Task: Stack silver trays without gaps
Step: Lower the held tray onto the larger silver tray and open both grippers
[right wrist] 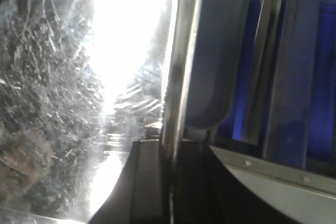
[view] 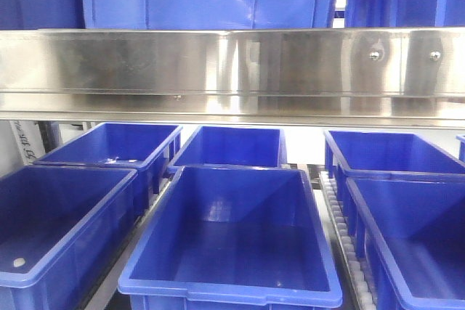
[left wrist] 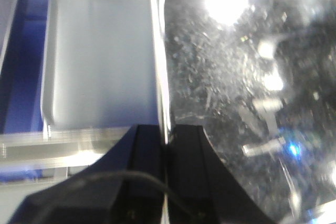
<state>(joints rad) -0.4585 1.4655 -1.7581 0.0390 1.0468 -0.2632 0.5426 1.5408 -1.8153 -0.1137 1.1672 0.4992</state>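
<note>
Two claws, left claw and right claw, each clamp silver tray rim.

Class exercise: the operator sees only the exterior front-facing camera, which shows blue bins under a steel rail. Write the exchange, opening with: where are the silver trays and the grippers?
Observer: In the left wrist view, the left gripper is shut on the rim of a scratched shiny tray.
Operator: Any second tray?
Observer: Yes, a duller tray shows left of that rim, not nested with it.
Operator: And the right arm?
Observer: The right gripper is shut on a tray rim too.
</note>
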